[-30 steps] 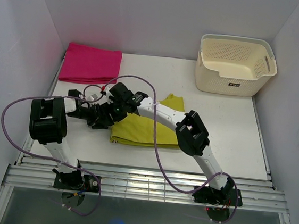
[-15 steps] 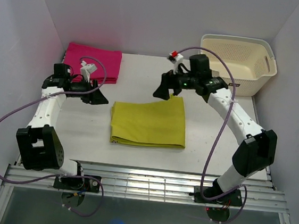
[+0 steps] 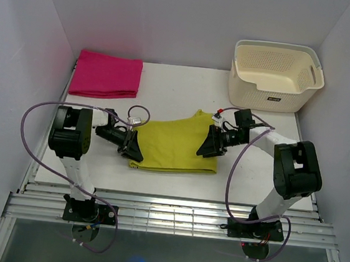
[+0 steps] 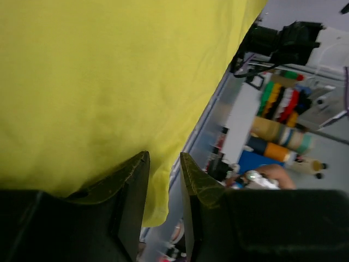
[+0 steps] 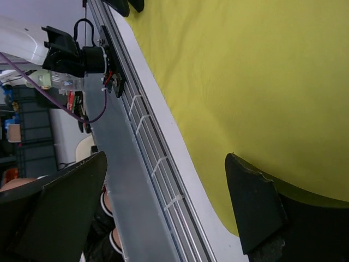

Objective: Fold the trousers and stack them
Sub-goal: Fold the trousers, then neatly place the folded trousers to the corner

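Observation:
The yellow-green trousers (image 3: 173,146) lie folded into a flat rectangle in the middle of the white table (image 3: 258,171). My left gripper (image 3: 132,148) is at their near left corner. In the left wrist view the fingers (image 4: 131,180) stand only a narrow gap apart, with the fabric edge (image 4: 109,65) showing between them, so my left gripper (image 4: 163,155) is only partly open. My right gripper (image 3: 208,146) is low at the right edge. It (image 5: 166,158) is wide open, with both fingers over the fabric (image 5: 245,71).
A folded magenta-pink cloth (image 3: 106,75) lies at the back left. A cream perforated basket (image 3: 275,76) stands at the back right. White walls close in the left, right and back. A slatted metal rail (image 3: 166,214) runs along the front edge.
Both arms came down from raised positions near the pink cloth and the basket. They are now at the left and right edges of the trousers.

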{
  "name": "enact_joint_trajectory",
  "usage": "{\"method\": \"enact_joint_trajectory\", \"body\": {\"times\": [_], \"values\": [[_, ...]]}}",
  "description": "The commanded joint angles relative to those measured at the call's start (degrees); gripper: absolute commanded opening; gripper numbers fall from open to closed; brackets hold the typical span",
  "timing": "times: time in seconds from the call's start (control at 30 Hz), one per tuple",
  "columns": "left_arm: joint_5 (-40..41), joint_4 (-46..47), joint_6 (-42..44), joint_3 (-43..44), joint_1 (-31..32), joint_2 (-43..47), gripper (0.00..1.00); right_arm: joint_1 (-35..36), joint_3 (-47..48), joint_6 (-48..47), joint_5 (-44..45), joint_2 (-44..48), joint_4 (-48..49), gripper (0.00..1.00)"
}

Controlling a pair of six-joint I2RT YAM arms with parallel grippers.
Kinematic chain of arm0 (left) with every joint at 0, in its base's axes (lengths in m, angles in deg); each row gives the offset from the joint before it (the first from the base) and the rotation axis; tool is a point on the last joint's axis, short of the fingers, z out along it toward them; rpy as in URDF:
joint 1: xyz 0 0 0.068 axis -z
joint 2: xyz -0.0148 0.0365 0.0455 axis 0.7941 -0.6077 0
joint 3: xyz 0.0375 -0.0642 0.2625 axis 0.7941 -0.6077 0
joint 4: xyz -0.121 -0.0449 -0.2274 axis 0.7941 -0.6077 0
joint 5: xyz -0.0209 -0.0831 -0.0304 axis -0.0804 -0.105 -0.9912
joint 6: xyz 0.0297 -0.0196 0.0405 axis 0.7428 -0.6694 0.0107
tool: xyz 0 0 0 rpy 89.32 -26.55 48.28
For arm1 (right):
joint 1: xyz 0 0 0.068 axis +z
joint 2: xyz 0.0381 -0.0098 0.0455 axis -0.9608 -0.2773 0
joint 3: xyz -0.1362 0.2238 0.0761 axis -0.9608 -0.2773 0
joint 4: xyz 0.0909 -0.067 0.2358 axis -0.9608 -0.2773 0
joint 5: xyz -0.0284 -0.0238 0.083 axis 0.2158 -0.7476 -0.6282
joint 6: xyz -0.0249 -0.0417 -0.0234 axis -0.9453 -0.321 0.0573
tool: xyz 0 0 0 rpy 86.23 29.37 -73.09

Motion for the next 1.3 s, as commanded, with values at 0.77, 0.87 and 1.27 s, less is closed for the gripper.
{"method": "enact_joint_trajectory", "body": {"times": [0.77, 0.87, 1.27], "values": [[-5.5, 0.4, -1.9, 22.5, -8.3, 5.7, 0.5, -0.5, 17.9, -1.7, 0.1, -2.7, 1.6, 0.87], [-5.1, 14.7, -14.8, 20.9, -6.1, 4.1, 0.5, -0.9, 20.6, -0.5, 1.2, -7.1, 5.6, 0.87], [3.8, 35.3, -34.9, 18.8, -5.4, -15.5, 0.45, -4.0, 23.2, 2.8, 7.4, -26.0, 14.9, 0.82]]}}
